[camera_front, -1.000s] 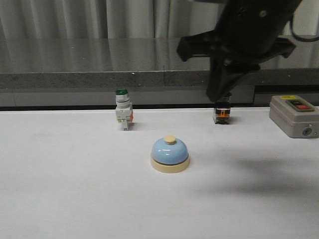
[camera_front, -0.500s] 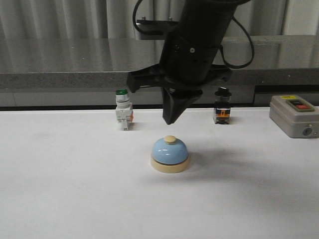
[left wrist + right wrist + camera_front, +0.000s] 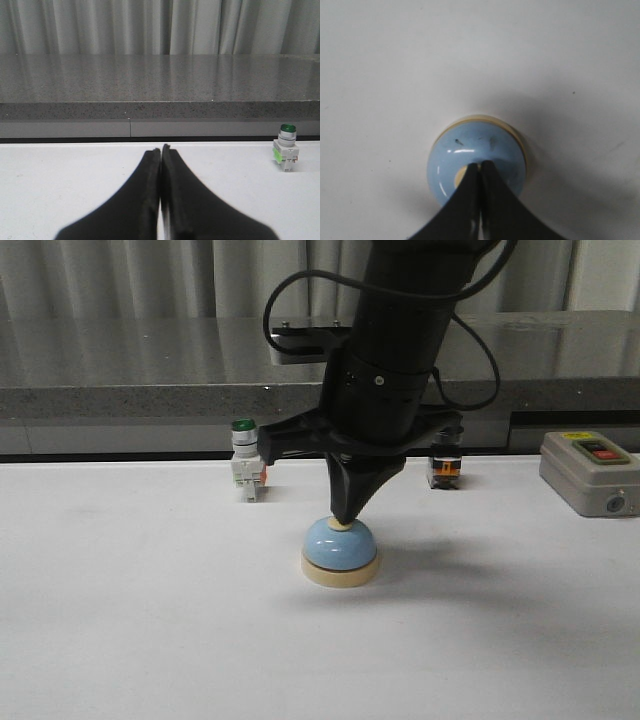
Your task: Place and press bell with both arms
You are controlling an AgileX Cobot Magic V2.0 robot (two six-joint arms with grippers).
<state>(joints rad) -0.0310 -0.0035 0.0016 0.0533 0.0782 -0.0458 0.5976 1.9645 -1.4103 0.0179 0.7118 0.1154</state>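
The light-blue bell (image 3: 340, 551) with its cream base stands on the white table (image 3: 120, 620) near the middle. My right arm hangs straight over it, and my right gripper (image 3: 343, 520) is shut with its tip on the bell's cream knob. In the right wrist view the shut fingers (image 3: 480, 165) cover most of the knob on the blue dome (image 3: 470, 150). My left gripper (image 3: 161, 148) is shut and empty, well above the table; it does not show in the front view.
A green-capped white push-button switch (image 3: 245, 470) stands behind the bell to the left, also in the left wrist view (image 3: 286, 154). A black switch (image 3: 445, 466) stands behind on the right. A grey box with red and black buttons (image 3: 592, 472) sits far right. A grey ledge (image 3: 150, 400) runs along the back.
My right arm has swung in from the upper right to above the bell and come down until its shut tip rests on the knob. The bell has stayed put.
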